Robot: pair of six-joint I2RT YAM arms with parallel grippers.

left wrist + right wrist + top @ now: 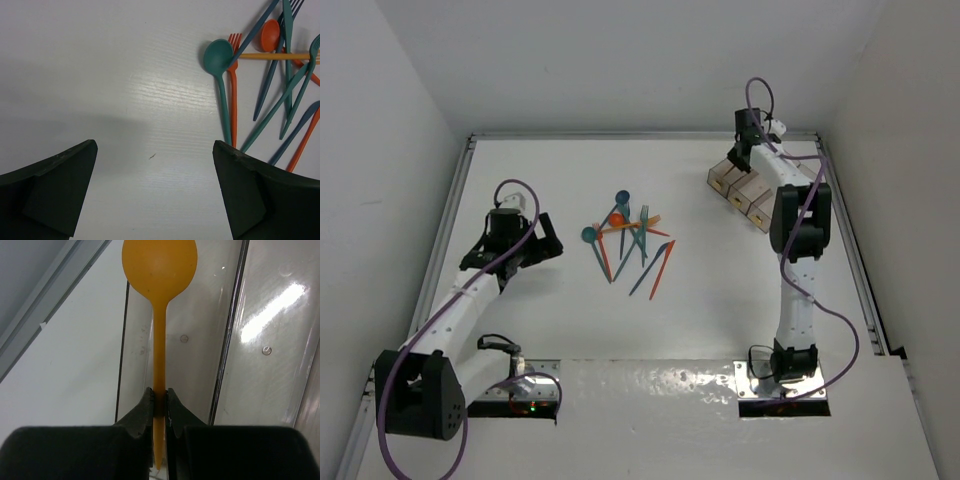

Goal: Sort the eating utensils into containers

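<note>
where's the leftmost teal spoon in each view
Top external: teal spoon just left of centre, bowl at its far end.
Left wrist: upper right, handle running down toward the right finger.
Right wrist: not in it.
Shared landmark: orange spoon, its bowl up and right of the teal bowl in both views.

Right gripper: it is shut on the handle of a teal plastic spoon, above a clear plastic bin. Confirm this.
The colour is wrong. The right wrist view shows the right gripper shut on the handle of an orange plastic spoon, not a teal one, above the clear plastic bin.
</note>
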